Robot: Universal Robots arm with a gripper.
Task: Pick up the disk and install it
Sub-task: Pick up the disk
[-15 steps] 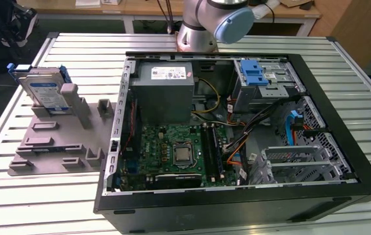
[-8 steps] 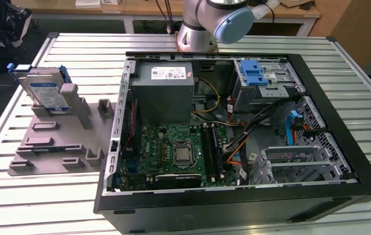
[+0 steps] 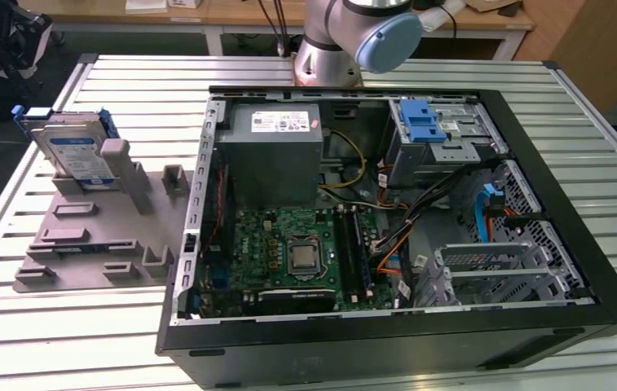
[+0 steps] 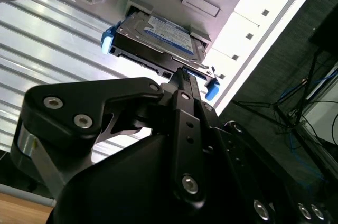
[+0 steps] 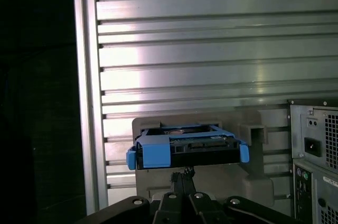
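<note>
The gripper (image 5: 182, 174) is pointing at the disk (image 5: 185, 147) in the first wrist view with its two fingers pressed together and nothing between them. In the second wrist view the closed tip is sitting just beside the disk's near edge, though I cannot tell whether it is touching. The main risk, as I am judging it, is coming from that closed state. Jaws that are not parted would be butting into the blue bracket (image 5: 156, 155) rather than straddling it, shoving the disk against its support or tipping it. A grip landing on the plastic bracket alone could also be flexing it and letting the drive slip. A slanted pull might jam the disk against the posts that are flanking it. In the exterior view the disk (image 3: 72, 155) is standing on edge at the upper left of the frame, in a slot of the grey fixture (image 3: 90, 244) lying on the slatted table (image 3: 123, 81), well apart from the open computer case (image 3: 395, 342). That case is holding a power supply (image 3: 275, 163), a motherboard (image 3: 286, 252), loose cables (image 3: 395, 236) that could be snagging a carried drive, and, at its upper right, the drive cage (image 3: 444, 134) with a blue latch; whether its bay is free is not showing.
</note>
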